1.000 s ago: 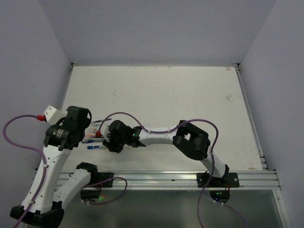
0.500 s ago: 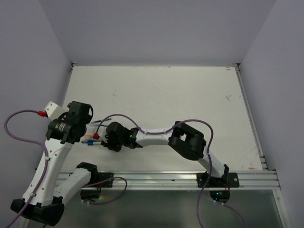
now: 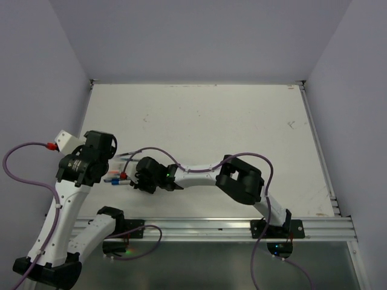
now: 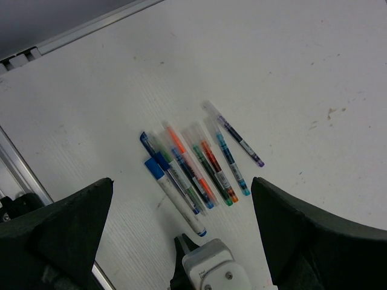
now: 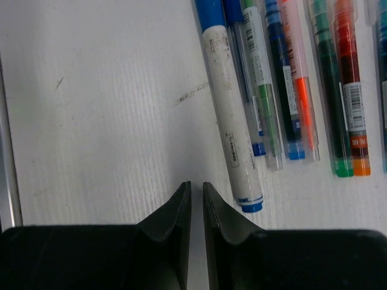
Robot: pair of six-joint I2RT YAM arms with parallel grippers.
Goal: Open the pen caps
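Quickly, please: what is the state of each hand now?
Left hand: open wide, holding nothing.
Right hand: nearly closed, holding nothing.

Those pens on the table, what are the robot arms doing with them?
The arms are meant to pull the pen caps off. The pens lie side by side on the table. The right gripper sits low beside the white pen, fingers almost together, holding nothing. The left gripper hangs wide open above the row. The white pen's blue cap is on.
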